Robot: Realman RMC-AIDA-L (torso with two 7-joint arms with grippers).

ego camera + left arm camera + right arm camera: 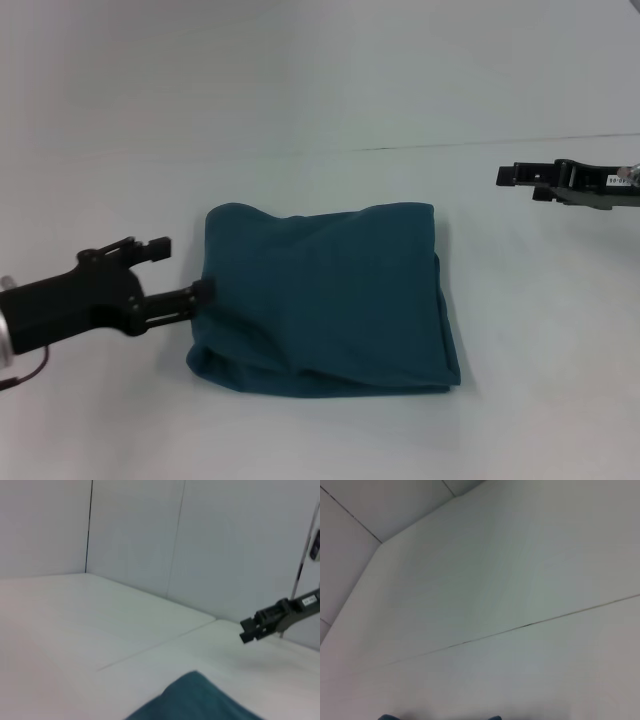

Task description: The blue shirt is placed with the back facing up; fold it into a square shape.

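Note:
The blue shirt (325, 300) lies folded into a rough, plain-sided square in the middle of the white table. My left gripper (182, 268) is at its left edge, open, with the lower finger (202, 291) above the fabric and the upper finger clear of it. My right gripper (518, 186) hovers open to the right of the shirt, away from it and holding nothing. In the left wrist view a corner of the shirt (197, 702) shows, with the right gripper (247, 631) farther off. The right wrist view shows only slivers of the shirt (387, 717).
The white table (320, 110) surrounds the shirt, with a thin dark seam (480, 143) running across it behind the shirt. Pale walls (150, 530) stand at the back.

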